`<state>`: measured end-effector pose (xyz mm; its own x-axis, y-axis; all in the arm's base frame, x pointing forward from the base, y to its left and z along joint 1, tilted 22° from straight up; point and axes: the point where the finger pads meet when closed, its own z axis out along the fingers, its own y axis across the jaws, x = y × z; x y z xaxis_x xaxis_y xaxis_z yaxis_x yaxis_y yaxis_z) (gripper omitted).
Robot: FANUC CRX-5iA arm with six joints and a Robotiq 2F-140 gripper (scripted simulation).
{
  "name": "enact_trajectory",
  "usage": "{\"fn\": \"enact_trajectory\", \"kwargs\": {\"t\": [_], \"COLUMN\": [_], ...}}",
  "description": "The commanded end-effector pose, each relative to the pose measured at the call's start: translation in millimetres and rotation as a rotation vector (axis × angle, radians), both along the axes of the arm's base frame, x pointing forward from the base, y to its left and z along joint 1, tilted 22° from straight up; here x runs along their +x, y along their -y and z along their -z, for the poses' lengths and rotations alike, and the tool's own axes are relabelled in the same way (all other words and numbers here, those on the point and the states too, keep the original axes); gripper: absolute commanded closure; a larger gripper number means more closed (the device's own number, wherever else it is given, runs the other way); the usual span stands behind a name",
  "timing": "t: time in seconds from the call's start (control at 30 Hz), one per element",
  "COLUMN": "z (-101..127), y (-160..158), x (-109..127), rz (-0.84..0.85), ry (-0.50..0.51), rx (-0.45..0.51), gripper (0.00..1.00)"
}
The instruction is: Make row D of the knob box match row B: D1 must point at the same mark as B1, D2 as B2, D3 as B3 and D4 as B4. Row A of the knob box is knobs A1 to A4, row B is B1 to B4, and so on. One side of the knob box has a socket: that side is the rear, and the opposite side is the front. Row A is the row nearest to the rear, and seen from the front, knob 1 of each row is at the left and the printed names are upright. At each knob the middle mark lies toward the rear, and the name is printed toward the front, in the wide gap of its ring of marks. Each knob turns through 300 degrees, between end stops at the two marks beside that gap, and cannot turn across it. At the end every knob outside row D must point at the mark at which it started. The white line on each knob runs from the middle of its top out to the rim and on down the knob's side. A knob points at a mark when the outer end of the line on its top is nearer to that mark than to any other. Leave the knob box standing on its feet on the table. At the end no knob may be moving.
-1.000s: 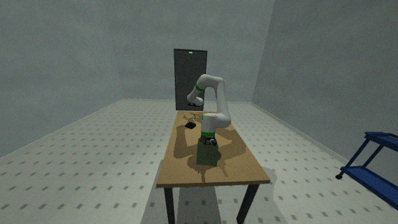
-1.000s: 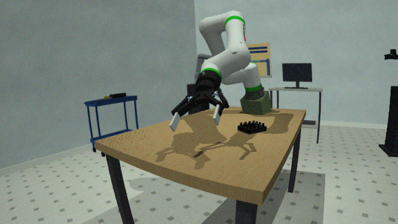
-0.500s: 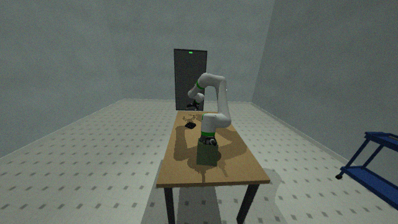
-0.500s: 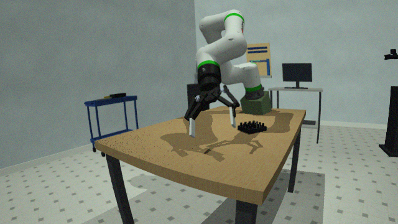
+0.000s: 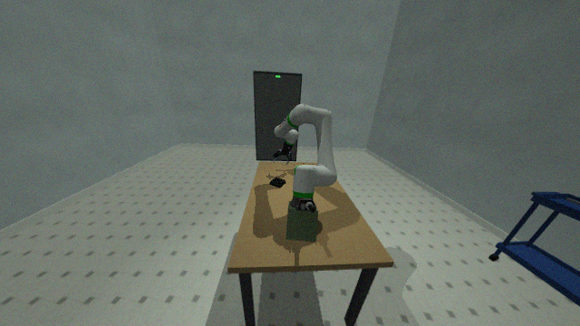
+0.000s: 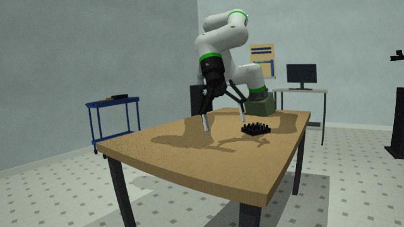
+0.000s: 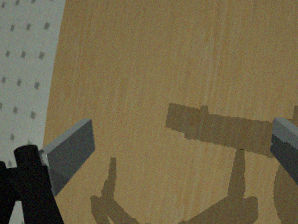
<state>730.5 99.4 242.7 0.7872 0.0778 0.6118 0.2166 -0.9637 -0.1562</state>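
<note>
The knob box (image 5: 276, 185) (image 6: 255, 129) is small and black and stands on the table (image 5: 272, 254) (image 6: 177, 167), with its knobs sticking up. It is too small and dark to read marks, names or the white lines. It is not in the wrist view. My gripper (image 5: 281, 162) (image 6: 225, 126) (image 7: 179, 135) is open and empty, fingers wide apart, pointing down above the table. In the exterior view it hangs to the left of the knob box. The wrist view shows only table, floor and shadows between the fingers.
The arm's green base block (image 5: 302, 224) (image 6: 260, 105) stands on the same table. Shadows of the arm and gripper lie on the table top. A blue cart (image 5: 539, 267) (image 6: 113, 102) and a desk with a monitor (image 6: 301, 73) stand away from the table.
</note>
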Motion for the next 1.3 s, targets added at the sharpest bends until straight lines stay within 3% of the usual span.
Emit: {"fn": "enact_trajectory", "kwargs": {"t": [0.0,0.23,0.3,0.33,0.8,0.87,0.93,1.27], "z": [5.2,4.6,4.6,1.7,-28.8,-28.8,-5.8,26.3], "y": [10.5,36.2,36.2,46.9,98.6,98.6,83.6,59.4], "x": [-36.0,-97.1,-97.1,-120.5,-228.8,-228.8,-229.2,-229.8], "rz": [0.007,0.041,0.041,0.058,0.158,0.158,0.038,-0.156], "ry": [-0.124,-0.304,-0.304,-0.368,-0.642,-0.642,-0.565,-0.443], "rx": [-0.029,-0.085,-0.085,-0.108,-0.222,-0.222,-0.312,-0.438], "gripper": [0.00,0.00,0.00,0.00,0.00,0.00,0.00,0.00]}}
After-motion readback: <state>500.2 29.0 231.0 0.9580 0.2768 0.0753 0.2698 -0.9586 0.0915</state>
